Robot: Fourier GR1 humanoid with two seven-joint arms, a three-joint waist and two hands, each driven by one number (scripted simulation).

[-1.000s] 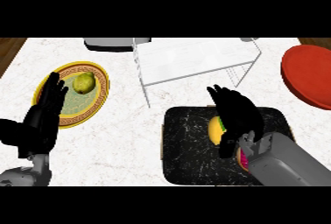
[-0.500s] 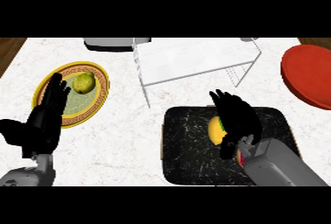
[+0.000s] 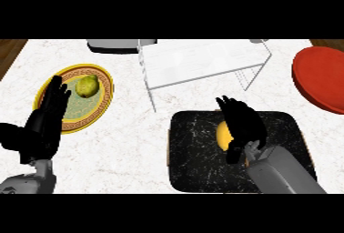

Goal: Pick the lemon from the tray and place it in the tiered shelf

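Right hand (image 3: 242,125): positioned over the black marbled tray (image 3: 194,157), forearm entering from the lower right edge. Fingers are extended and only slightly bent, pointing up and to the left; the thumb hangs below them toward the tray's middle. The hand is open and nothing is enclosed in it. It lies across the lemon (image 3: 223,133) and hides most of the fruit; only a yellow sliver shows along the hand's left side. Whether the fingers touch the lemon or sit just above it cannot be told from this view.

Lemon: on the tray, a little above the tray's centre, under the right hand.

Left hand (image 3: 42,129): open, fingers straight and pointing up, at the left of the view. Its fingertips overlap the left rim of a yellow-rimmed plate (image 3: 107,95). It holds nothing.

Tiered shelf (image 3: 201,57): white, standing at the top centre of the counter (image 3: 121,150), just above the tray's upper edge and apart from both hands.

Other items: a yellow-green fruit (image 3: 86,86) lies on the upper part of the yellow-rimmed plate. A red plate (image 3: 322,79) sits at the right edge, cut off by the frame. A grey object (image 3: 111,44) shows partly at the top, left of the shelf.
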